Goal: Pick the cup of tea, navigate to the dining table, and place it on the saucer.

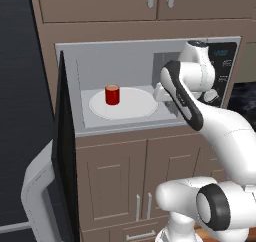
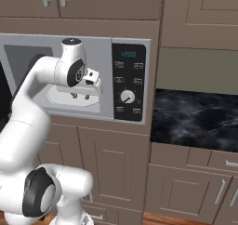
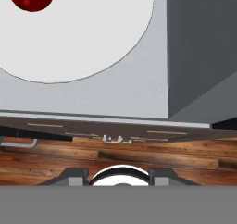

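A built-in microwave (image 1: pixel 150 48) stands with its door (image 1: pixel 64 151) swung open to the left. A large white round plate (image 1: pixel 131 106) lies on its floor. Its control panel (image 2: pixel 129 82) carries a dial (image 2: pixel 127 97). Brown wooden cabinets (image 1: pixel 115 181) surround it, above a wood floor (image 3: pixel 139 158).

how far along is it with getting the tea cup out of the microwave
Done: the microwave door stands open. In hand: the gripper hangs at the microwave's right front, holding nothing, apart from the cup of tea, which sits on the white plate. Left: grasp the cup, drive to the dining table, set it on the saucer.
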